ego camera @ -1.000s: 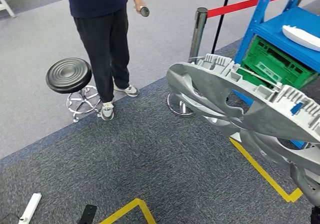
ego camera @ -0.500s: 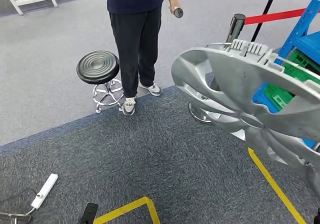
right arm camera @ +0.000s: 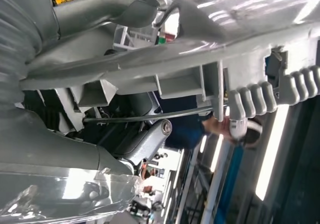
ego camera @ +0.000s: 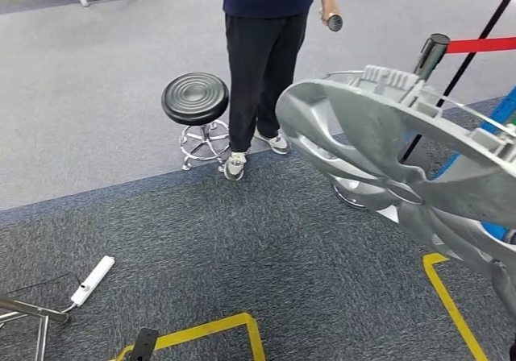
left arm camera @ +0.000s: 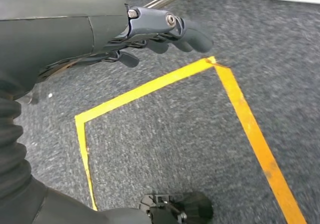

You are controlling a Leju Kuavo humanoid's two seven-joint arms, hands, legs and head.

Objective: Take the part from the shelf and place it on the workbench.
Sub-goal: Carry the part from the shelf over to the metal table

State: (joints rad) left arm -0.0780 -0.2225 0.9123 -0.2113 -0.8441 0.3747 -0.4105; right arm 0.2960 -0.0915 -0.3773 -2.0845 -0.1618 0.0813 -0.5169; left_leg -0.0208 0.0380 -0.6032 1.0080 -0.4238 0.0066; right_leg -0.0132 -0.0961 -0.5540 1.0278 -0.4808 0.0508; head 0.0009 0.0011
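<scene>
So we've got the part [ego camera: 389, 147], a big silver casting with curved spokes and a ribbed edge, filling the right side of the head view, up off the floor over the dark carpet [ego camera: 243, 240]; it runs from mid-frame out to the right edge and down toward the lower right corner. In the right wrist view the part [right arm camera: 211, 59] sits right up against the camera, and we can see the right hand [right arm camera: 149, 139] tucked in under its ribs with a finger reaching along the underside, so it looks like it's gripping the part, though most of the fingers are hidden by the metal.

Left hand [left arm camera: 158, 31] is in the upper left of its wrist view; fingers stretched out fairly straight and a bit apart, holding nothing, hanging over carpet with yellow tape [left arm camera: 241, 114] marking a corner.

Rest of the head view: a person [ego camera: 268, 55] in dark trousers and a navy top stands at top centre, holding a small dark cylinder [ego camera: 334, 22] in one hand; a black stool [ego camera: 194, 99] is just to their left in the picture; a post [ego camera: 430, 53] with a red belt [ego camera: 484, 45] is at upper right, behind the part; a white power strip [ego camera: 93, 280] lies at lower left; more yellow tape [ego camera: 210, 329] runs along the bottom.
</scene>
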